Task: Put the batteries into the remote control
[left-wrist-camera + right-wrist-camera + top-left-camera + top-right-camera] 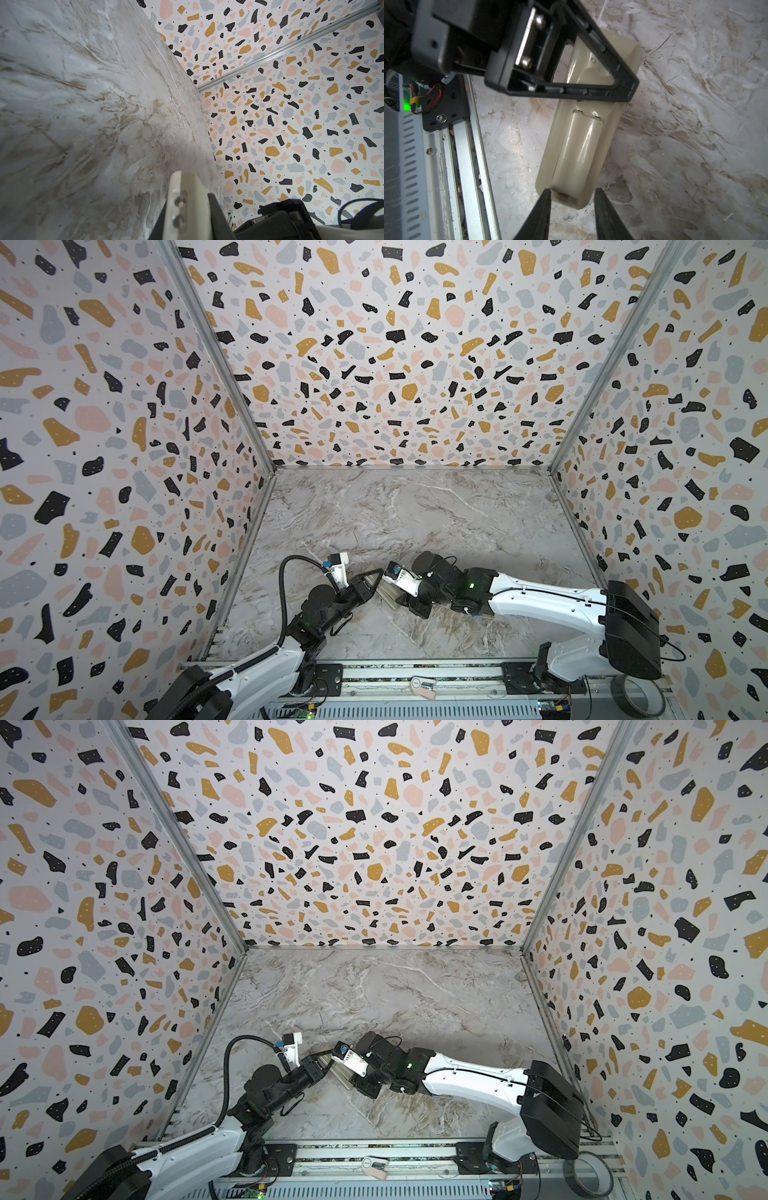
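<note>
Right wrist: left pincer [623, 91] closed on, right pincer [573, 192] narrow astride the slim cream plastic remote control [609, 128]; we likely seat its rounded cover [577, 149] next.

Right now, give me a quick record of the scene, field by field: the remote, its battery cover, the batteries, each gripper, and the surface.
remote control: held back up above the table, lengthwise between the two grippers
battery cover: appears to be in place; recess not showing
batteries: none in view
left gripper: closed on the remote's end away from the right gripper; most likely holding it
right gripper: fingers apart, one on either side of the remote's other end; grip unclear
table: marble-patterned top
</note>
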`<state>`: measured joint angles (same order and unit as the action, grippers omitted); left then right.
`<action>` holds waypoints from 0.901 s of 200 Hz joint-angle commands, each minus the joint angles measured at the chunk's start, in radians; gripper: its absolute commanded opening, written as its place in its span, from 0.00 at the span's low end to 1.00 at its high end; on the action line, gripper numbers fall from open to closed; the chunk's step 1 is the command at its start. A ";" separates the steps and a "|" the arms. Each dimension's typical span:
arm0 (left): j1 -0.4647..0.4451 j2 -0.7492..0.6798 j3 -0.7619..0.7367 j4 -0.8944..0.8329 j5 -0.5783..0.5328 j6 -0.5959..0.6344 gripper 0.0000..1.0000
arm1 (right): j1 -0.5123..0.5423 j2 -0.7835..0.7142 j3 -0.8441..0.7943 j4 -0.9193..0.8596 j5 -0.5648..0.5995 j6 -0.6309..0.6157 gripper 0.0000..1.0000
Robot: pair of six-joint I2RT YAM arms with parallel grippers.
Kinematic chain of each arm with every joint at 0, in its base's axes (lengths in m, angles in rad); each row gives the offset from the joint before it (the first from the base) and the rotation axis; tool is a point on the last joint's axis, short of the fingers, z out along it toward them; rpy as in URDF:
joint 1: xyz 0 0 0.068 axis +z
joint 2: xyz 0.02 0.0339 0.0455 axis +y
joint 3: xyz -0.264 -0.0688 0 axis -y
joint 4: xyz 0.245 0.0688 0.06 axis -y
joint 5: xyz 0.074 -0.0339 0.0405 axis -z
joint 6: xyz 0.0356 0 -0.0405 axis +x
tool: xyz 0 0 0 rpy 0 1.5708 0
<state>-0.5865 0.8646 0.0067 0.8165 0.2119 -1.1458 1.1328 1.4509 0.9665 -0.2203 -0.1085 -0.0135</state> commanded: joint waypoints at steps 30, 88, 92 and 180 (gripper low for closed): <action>-0.006 -0.009 0.002 0.080 0.017 -0.006 0.00 | 0.002 0.014 0.023 -0.009 -0.009 -0.019 0.36; -0.006 -0.009 0.003 0.078 0.019 -0.006 0.00 | 0.002 0.022 0.031 -0.009 -0.009 -0.024 0.34; -0.006 -0.010 0.003 0.078 0.019 -0.006 0.00 | 0.002 0.021 0.033 -0.009 -0.009 -0.024 0.34; -0.006 -0.007 0.001 0.073 0.023 -0.005 0.00 | 0.002 0.030 0.043 -0.009 -0.010 -0.032 0.29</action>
<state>-0.5865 0.8642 0.0067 0.8162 0.2127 -1.1458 1.1328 1.4788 0.9695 -0.2199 -0.1162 -0.0357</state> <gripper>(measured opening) 0.232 0.294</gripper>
